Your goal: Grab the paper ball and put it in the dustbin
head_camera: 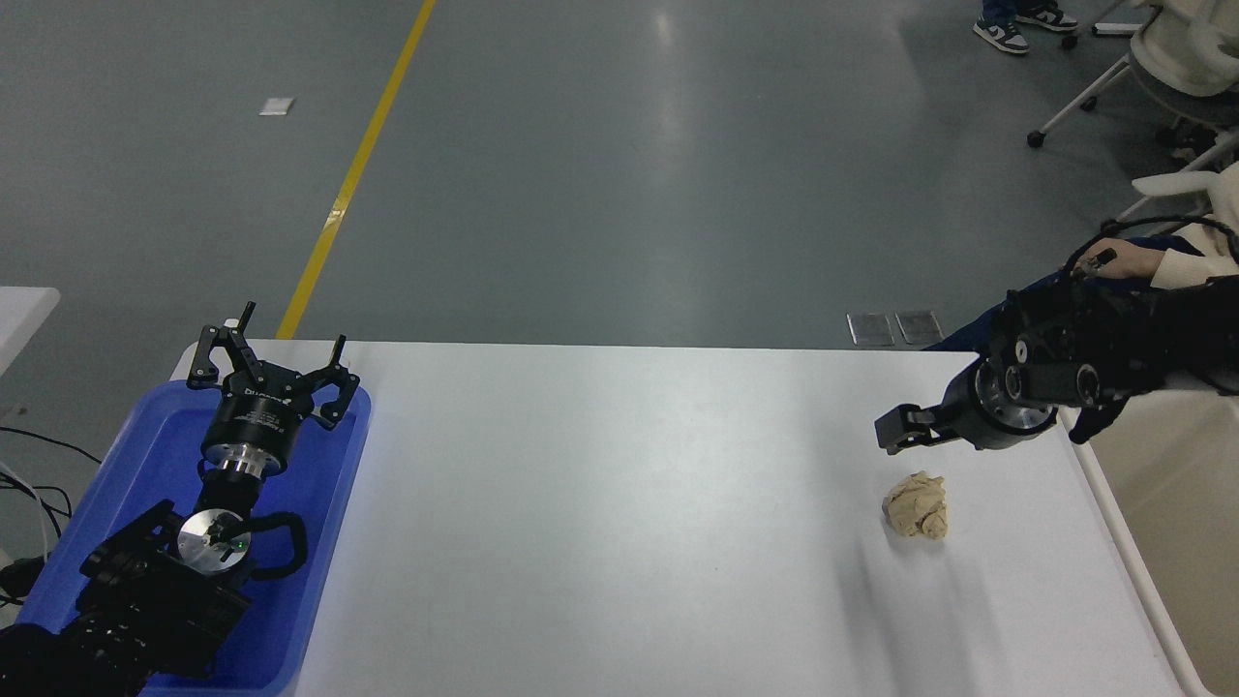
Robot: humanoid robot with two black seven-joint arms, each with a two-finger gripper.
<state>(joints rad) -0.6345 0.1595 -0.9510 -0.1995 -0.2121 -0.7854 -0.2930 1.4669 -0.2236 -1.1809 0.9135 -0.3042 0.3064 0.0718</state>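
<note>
At the left, the left black gripper sits parked over the shallow blue plastic tray, fingers spread, holding nothing. Across the white table lies the wrinkled beige paper ball, apart from everything. Just above it hangs the right black gripper, empty; how wide it gapes I cannot tell. The cream plastic dustbin waits at the right edge. A skewed descent could nudge that light wad away.

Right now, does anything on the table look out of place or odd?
Only the paper ball, lying loose on the white table beside the dustbin instead of in it. Nothing looks spilled or damaged.
</note>
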